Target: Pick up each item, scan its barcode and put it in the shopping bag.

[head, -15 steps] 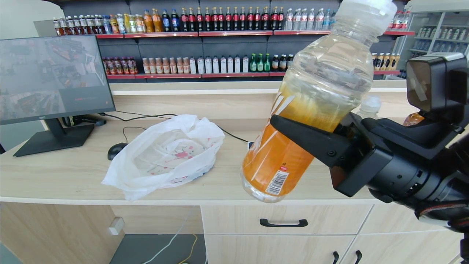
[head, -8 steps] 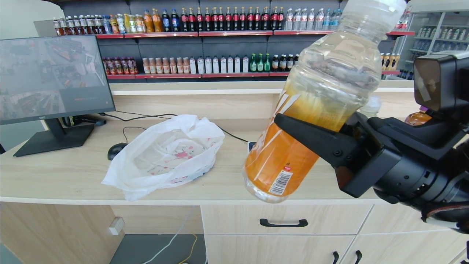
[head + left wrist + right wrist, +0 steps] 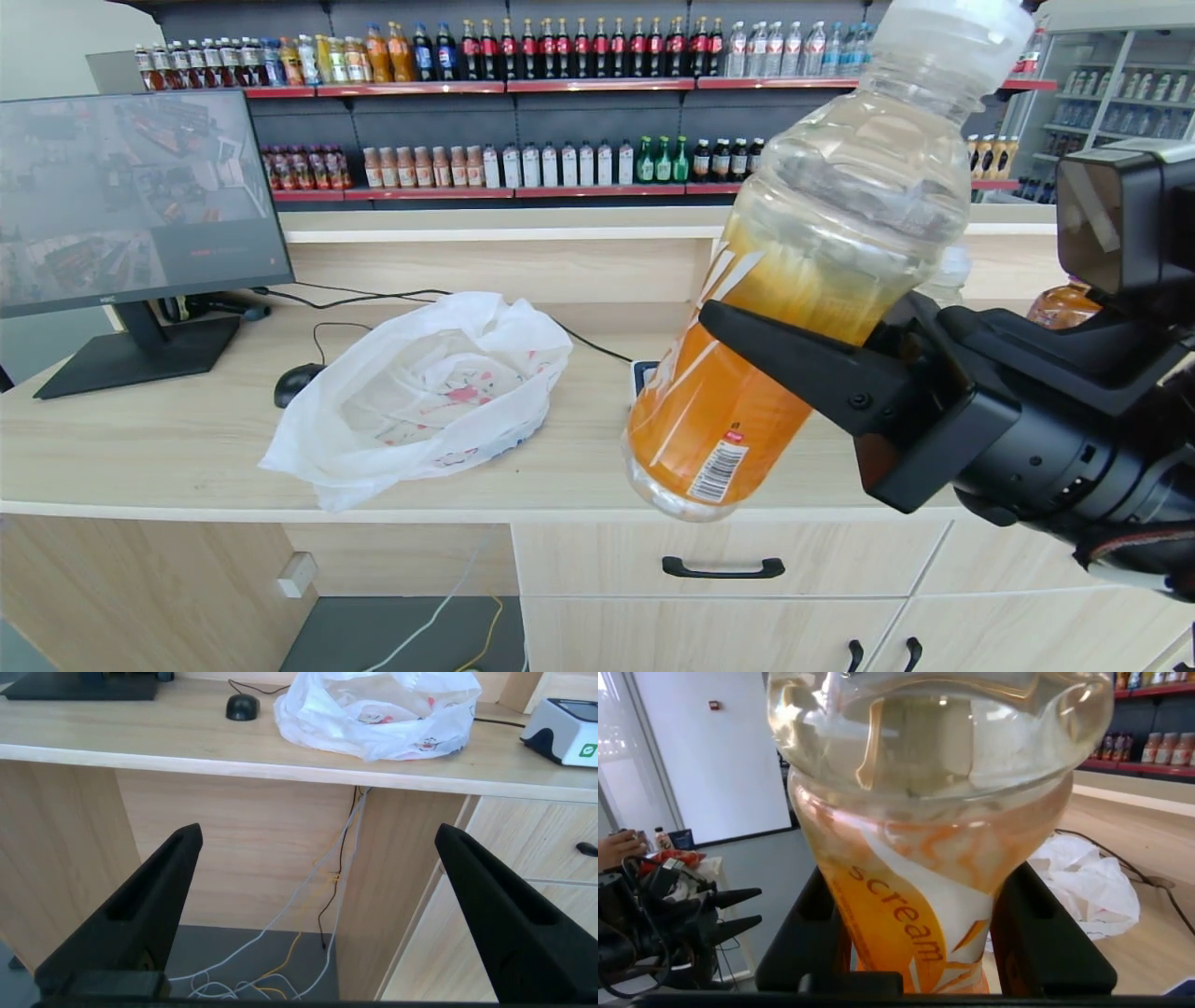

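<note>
Orange drink bottle point(image 3: 709, 411) tilts, barcode point(image 3: 714, 471) end low, cap high, clamped in the right gripper point(image 3: 924, 952), right of the shopping bag point(image 3: 420, 392); left gripper point(image 3: 318, 835) spread, empty.

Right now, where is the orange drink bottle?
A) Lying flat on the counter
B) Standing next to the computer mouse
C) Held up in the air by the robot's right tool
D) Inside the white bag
C: the right tool is shut around the orange drink bottle, which hangs tilted above the counter, apart from the white bag.
</note>
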You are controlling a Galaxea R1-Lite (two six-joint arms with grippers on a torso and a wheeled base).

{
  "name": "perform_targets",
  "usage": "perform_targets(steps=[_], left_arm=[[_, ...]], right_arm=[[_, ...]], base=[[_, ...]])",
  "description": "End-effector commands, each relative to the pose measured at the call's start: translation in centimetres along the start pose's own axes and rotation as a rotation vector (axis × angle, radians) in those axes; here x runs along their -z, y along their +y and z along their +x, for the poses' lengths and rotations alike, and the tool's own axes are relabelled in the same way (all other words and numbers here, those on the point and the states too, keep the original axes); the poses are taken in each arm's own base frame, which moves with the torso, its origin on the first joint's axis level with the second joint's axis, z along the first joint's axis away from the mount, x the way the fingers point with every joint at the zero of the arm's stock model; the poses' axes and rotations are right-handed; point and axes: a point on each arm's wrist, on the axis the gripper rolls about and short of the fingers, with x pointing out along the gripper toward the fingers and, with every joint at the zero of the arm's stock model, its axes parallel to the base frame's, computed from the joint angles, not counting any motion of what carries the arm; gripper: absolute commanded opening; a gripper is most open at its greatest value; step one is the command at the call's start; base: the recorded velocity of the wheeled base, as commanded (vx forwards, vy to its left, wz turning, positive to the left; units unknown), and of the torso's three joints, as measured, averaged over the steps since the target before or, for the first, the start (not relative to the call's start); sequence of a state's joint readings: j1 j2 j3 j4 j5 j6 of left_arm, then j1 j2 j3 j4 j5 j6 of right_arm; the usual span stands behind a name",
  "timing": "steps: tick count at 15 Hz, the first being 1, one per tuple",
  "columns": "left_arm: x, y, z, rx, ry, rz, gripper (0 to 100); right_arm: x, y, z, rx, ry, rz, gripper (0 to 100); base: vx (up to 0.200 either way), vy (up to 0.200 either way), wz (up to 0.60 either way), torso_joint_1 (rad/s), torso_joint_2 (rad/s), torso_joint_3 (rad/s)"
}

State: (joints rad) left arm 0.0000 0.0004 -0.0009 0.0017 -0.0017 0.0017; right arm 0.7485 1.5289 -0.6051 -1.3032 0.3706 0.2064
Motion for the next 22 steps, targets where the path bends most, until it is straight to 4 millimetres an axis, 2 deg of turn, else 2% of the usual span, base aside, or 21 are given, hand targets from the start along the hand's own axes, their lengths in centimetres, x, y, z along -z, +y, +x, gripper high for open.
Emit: perform_targets(steps=[1, 8, 13, 15, 17, 18, 20, 22], left_arm=[[0.0, 0.0, 0.0, 0.000, -0.001, 0.000, 100], [0.0, 0.0, 0.0, 0.000, -0.001, 0.000, 100], [0.0, 0.0, 0.0, -0.002, -0.001, 0.000, 100], [0.0, 0.0, 0.0, -0.002, -0.001, 0.000, 100], [0.0, 0.0, 0.0, 0.000, -0.001, 0.000, 100], [0.0, 0.0, 0.0, 0.000, 0.000, 0.000, 100], [0.0, 0.0, 0.0, 0.000, 0.000, 0.000, 100], [0.0, 0.0, 0.0, 0.000, -0.001, 0.000, 100]], right_arm=[[0.3, 0.0, -0.1, 0.003, 0.009, -0.002, 0], [0.7, 0.0, -0.5, 0.014, 0.026, -0.016, 0], [1.3, -0.9, -0.9, 0.135, 0.070, -0.072, 0], [2.3, -1.2, -1.4, 0.215, 0.106, -0.113, 0], [3.3, -2.1, -1.8, 0.513, 0.094, -0.197, 0], [3.9, -2.2, -1.8, 0.579, 0.093, -0.222, 0], [4.8, -2.5, -2.2, 0.623, 0.102, -0.275, 0], [4.7, -3.2, -2.2, 0.649, 0.101, -0.295, 0]], base=[[0.000, 0.000, 0.00, 0.000, 0.00, 0.000], [0.000, 0.000, 0.00, 0.000, 0.00, 0.000], [0.000, 0.000, 0.00, 0.000, 0.00, 0.000], [0.000, 0.000, 0.00, 0.000, 0.00, 0.000], [0.000, 0.000, 0.00, 0.000, 0.00, 0.000], [0.000, 0.000, 0.00, 0.000, 0.00, 0.000], [0.000, 0.000, 0.00, 0.000, 0.00, 0.000], [0.000, 0.000, 0.00, 0.000, 0.00, 0.000]])
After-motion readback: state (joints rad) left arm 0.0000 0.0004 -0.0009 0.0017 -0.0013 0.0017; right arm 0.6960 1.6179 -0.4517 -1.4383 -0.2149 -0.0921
